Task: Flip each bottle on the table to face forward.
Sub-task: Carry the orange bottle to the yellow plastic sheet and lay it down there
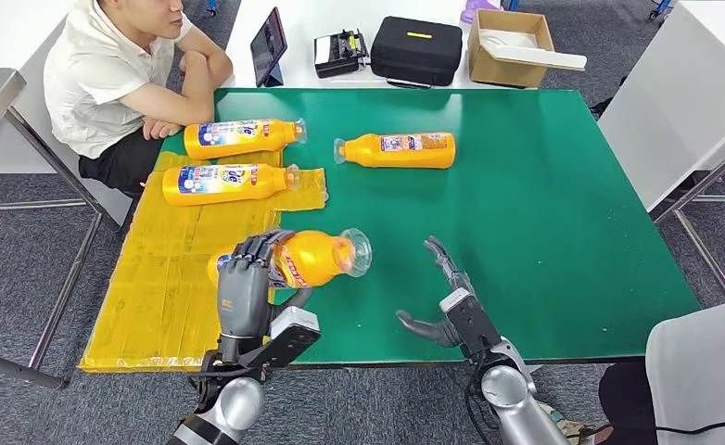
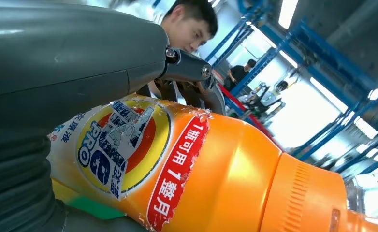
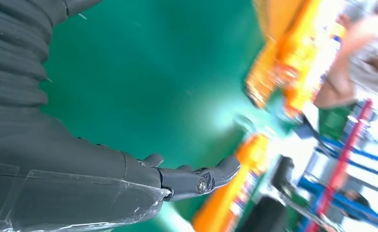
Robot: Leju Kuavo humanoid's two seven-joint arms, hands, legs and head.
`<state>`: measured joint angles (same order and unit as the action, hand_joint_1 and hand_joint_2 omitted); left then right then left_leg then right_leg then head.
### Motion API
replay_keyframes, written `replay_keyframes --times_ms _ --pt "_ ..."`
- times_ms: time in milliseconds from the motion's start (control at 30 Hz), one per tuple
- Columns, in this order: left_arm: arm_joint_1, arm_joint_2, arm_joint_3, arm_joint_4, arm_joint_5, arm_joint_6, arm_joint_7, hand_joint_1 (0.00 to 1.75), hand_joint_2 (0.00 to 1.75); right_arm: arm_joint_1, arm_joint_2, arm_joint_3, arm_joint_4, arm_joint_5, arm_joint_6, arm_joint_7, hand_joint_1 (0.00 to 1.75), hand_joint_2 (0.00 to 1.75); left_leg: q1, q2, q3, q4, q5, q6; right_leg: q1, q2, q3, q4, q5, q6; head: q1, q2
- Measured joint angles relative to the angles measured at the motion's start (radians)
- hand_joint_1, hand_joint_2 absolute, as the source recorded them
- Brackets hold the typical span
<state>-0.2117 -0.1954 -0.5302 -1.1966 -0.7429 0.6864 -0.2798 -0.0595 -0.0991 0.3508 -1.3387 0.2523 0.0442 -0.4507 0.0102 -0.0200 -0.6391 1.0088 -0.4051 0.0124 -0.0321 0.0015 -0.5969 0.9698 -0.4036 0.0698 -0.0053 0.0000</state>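
Observation:
My left hand (image 1: 246,278) grips an orange bottle (image 1: 308,257) with a clear cap, lifted well above the table near the yellow mat's right edge. Up close, the bottle (image 2: 211,179) shows its red, yellow and blue label, with my left hand (image 2: 56,67) wrapped over it. My right hand (image 1: 444,301) hovers open over the green table to the bottle's right, holding nothing; its fingers (image 3: 196,179) are spread. Two more orange bottles (image 1: 240,136) (image 1: 224,182) lie on their sides at the mat's far end. Another bottle (image 1: 398,149) lies on the green surface.
A person (image 1: 118,74) sits at the table's far left corner, arms resting by the nearest bottle. The yellow mat (image 1: 155,287) covers the green table's (image 1: 544,213) left part. A tablet (image 1: 268,44), black case (image 1: 416,49) and cardboard box (image 1: 512,46) stand on the white table behind.

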Motion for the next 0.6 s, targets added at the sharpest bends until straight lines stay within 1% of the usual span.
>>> replay_keyframes --times_ms 67,200,267,367,433,500,600 --pt "0.000 0.006 0.001 0.014 -0.096 0.003 0.044 1.75 1.75 0.000 0.012 -0.016 -0.024 0.004 -0.006 -0.006 0.00 1.75 0.000 0.000 0.000 0.000 0.000 0.000 0.000 0.000 0.000 0.000 0.000 0.000 0.000 0.000" --pt "0.000 0.016 0.007 0.030 -0.149 0.005 0.075 1.75 1.75 0.001 0.028 -0.035 -0.055 0.009 -0.008 -0.010 0.00 1.75 0.000 0.000 0.000 0.000 0.000 0.000 0.000 0.000 0.000 0.000 0.000 0.000 0.000 0.000" --pt "0.000 0.018 0.011 0.037 -0.198 -0.005 0.111 1.75 1.75 0.002 0.035 -0.046 -0.066 0.012 -0.012 -0.015 0.00 1.75 0.000 0.000 0.000 0.000 0.000 0.000 0.000 0.000 0.000 0.000 0.000 0.000 0.000 0.000" --pt "-0.005 0.024 0.019 0.059 -0.326 -0.055 0.202 1.75 1.75 0.010 0.045 -0.069 -0.090 0.014 -0.016 -0.021 0.00 1.75 0.000 0.000 0.000 0.000 0.000 0.000 0.000 0.000 -0.001 0.000 0.000 0.000 0.000 0.000" --pt "-0.014 0.030 0.026 0.088 -0.387 -0.103 0.246 1.75 1.75 0.016 0.052 -0.083 -0.105 0.015 -0.009 -0.021 0.00 1.75 0.000 0.000 0.000 0.000 0.000 0.000 0.000 0.000 -0.001 0.000 0.000 0.000 0.000 0.000" --pt "-0.031 0.034 0.035 0.128 -0.409 -0.151 0.265 1.75 1.75 0.021 0.059 -0.096 -0.112 0.018 0.001 -0.021 0.00 1.75 0.000 0.000 0.000 0.000 0.000 0.000 0.000 0.000 -0.001 0.000 0.000 0.000 0.000 0.000" --pt "-0.061 0.042 0.044 0.197 -0.417 -0.212 0.271 1.75 1.75 0.023 0.068 -0.109 -0.113 0.025 0.014 -0.023 0.00 1.75 0.000 0.000 0.000 0.000 0.000 0.000 0.000 0.000 0.000 0.000 0.000 0.000 0.000 0.000"
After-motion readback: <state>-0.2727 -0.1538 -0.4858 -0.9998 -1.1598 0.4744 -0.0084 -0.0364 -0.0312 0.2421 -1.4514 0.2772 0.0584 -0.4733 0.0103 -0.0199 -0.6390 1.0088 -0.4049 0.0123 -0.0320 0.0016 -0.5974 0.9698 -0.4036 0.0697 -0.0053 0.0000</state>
